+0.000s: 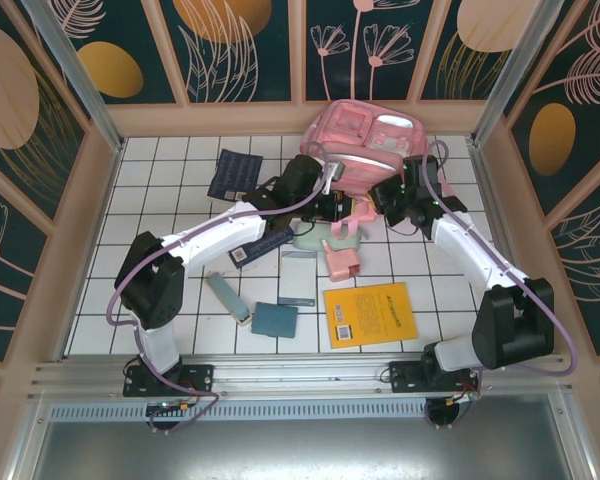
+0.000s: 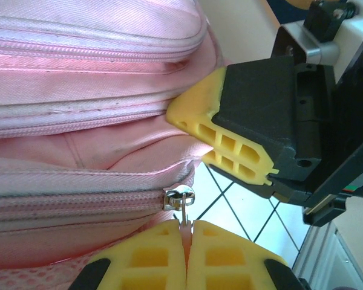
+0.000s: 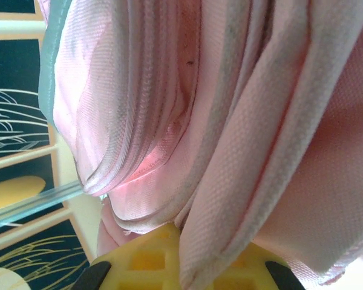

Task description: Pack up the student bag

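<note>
Your large pink woven-fabric backpack (image 1: 365, 140) sits far-middle on the white tiled table (image 1: 160, 200), with a sheen along its ribbed seams. Left gripper (image 2: 186, 232): yellow latticed pads clamped narrow on the small silver metal zipper pull (image 2: 180, 201). Right gripper (image 3: 183, 244) pinches a fold of backpack cloth. 1 flat yellow book (image 1: 370, 313) lies near your side of the table. Its cover print is unreadable.

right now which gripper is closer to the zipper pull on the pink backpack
Left. The left gripper is shut on the zipper pull itself; the right gripper pinches a fold of the student bag close beside it.
</note>
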